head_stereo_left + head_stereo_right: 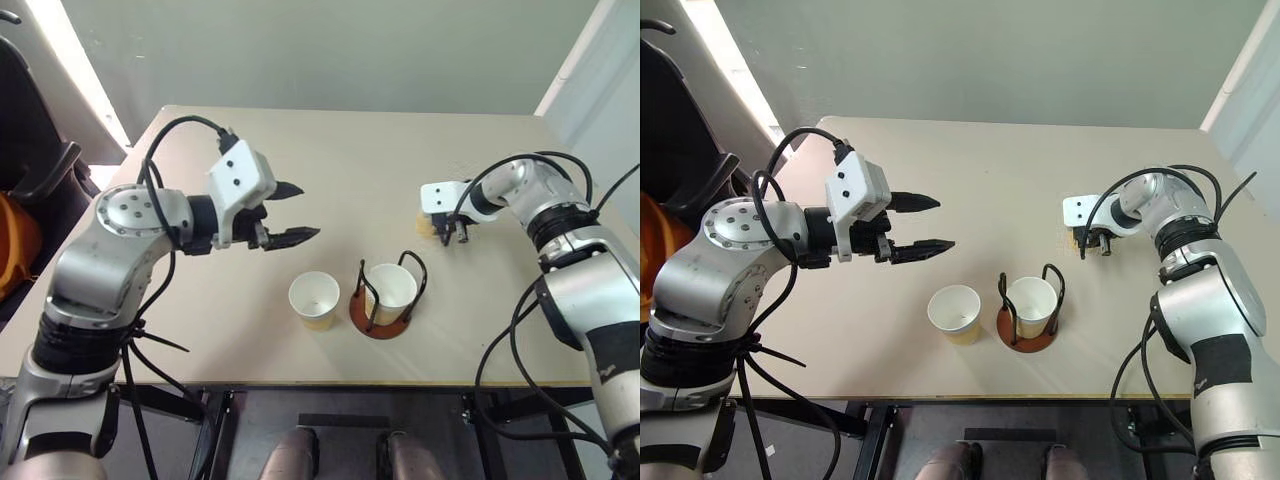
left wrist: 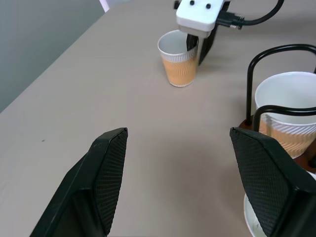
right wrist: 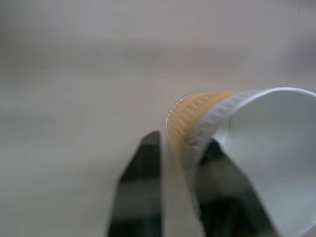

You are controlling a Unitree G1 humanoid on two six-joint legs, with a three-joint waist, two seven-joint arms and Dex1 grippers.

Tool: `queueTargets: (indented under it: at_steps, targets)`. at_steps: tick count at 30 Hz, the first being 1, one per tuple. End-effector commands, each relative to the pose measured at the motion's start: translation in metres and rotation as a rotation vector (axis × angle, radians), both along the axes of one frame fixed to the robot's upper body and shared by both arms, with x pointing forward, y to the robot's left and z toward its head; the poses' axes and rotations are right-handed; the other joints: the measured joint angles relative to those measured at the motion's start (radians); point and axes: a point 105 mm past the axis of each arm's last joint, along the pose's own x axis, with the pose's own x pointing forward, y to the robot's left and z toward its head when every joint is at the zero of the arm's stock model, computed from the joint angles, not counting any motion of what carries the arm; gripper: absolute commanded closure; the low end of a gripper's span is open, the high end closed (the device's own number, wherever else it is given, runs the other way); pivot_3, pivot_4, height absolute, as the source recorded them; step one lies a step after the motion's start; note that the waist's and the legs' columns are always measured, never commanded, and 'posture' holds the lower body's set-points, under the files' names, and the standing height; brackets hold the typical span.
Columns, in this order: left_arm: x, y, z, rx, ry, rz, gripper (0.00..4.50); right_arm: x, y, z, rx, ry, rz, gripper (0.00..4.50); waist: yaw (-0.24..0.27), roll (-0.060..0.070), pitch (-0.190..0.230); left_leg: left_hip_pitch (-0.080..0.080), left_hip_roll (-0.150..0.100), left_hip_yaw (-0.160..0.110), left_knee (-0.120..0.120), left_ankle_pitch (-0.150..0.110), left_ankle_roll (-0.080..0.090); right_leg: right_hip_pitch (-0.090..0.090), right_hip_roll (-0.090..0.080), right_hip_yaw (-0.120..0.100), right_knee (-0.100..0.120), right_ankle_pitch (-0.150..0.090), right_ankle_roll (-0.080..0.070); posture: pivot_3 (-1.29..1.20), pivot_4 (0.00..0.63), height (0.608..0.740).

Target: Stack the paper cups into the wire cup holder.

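Beige table (image 1: 350, 170), unlabelled paper cups (image 1: 314, 300)

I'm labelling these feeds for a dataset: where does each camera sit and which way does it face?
Eye views: on the head, looking down at the table; both arms show.
Left wrist view: along the open left gripper, toward the wire cup holder and right gripper.
Right wrist view: at its pinched paper cup.
Shared: that cup.
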Motion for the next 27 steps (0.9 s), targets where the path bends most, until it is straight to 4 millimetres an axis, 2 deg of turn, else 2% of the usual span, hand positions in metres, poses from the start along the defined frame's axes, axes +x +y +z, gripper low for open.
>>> queueTargets:
  at_steps: [1,4,8,9,11,13,15,18,22,27]
  targets:
    - [-0.008,0.003,0.012,0.015,-0.051,-0.019,0.94,0.002,0.003,0.022,0.024,-0.057,0.024,4.47,0.000,0.000,0.000,0.000,0.000,0.000,0.000,0.000,0.000,0.000,0.000,0.000,0.000,0.000,0.000,0.00,0.150,0.740]
    - [-0.011,0.004,0.015,0.028,-0.048,-0.047,0.94,-0.005,0.003,0.040,0.039,-0.055,0.085,4.47,0.000,0.000,0.000,0.000,0.000,-0.001,0.000,-0.001,-0.001,0.000,0.000,-0.001,0.000,0.000,0.000,0.00,0.150,0.740]
    - [-0.025,0.012,0.019,0.046,-0.018,-0.119,0.94,-0.035,0.011,0.093,0.108,-0.064,0.282,4.47,0.001,0.001,0.001,-0.003,0.000,-0.002,-0.001,-0.002,-0.003,0.000,0.000,-0.003,0.000,0.000,0.000,0.00,0.150,0.740]
    - [-0.027,0.014,0.020,0.047,-0.014,-0.129,0.94,-0.042,0.014,0.101,0.128,-0.063,0.315,4.47,0.001,0.002,0.001,-0.004,0.000,-0.002,-0.001,-0.002,-0.003,0.000,0.000,-0.003,0.000,0.000,0.000,0.00,0.150,0.740]
    - [-0.031,0.021,0.022,0.046,0.007,-0.148,0.94,-0.074,0.036,0.136,0.238,-0.117,0.452,4.47,0.001,0.002,0.001,-0.003,0.000,-0.002,-0.002,-0.002,-0.003,0.000,0.001,-0.004,0.000,-0.001,-0.002,0.00,0.150,0.740]
    - [-0.036,0.026,0.021,0.056,0.035,-0.176,0.94,-0.113,0.058,0.150,0.318,-0.075,0.588,4.47,0.000,0.002,0.001,-0.004,0.001,-0.003,-0.004,-0.001,-0.003,0.000,0.002,-0.004,-0.002,-0.002,-0.003,0.00,0.150,0.740]
    - [-0.038,0.028,0.019,0.072,0.051,-0.193,0.94,-0.138,0.066,0.148,0.335,-0.011,0.655,4.47,-0.003,0.001,0.000,-0.003,0.002,-0.003,-0.006,-0.001,-0.004,0.001,0.003,-0.005,-0.002,-0.005,-0.007,0.00,0.150,0.740]
    - [-0.039,0.029,0.016,0.092,0.071,-0.215,0.94,-0.161,0.071,0.129,0.291,0.082,0.713,4.47,-0.004,-0.001,0.000,0.002,0.005,-0.004,-0.006,-0.001,-0.005,0.006,0.006,-0.005,-0.004,-0.008,-0.011,0.00,0.150,0.740]
    - [-0.038,0.028,0.014,0.101,0.076,-0.236,0.94,-0.160,0.066,0.104,0.168,0.108,0.713,4.47,-0.004,-0.001,0.000,0.005,0.006,-0.005,-0.005,0.000,-0.006,0.007,0.006,-0.005,-0.002,-0.013,-0.019,0.00,0.150,0.740]
    - [-0.037,0.027,0.012,0.107,0.078,-0.240,0.94,-0.161,0.063,0.092,0.079,0.117,0.722,4.47,-0.007,-0.001,0.000,0.011,0.008,-0.006,-0.009,0.001,0.003,0.008,0.007,-0.005,0.003,-0.011,-0.023,0.00,0.150,0.740]
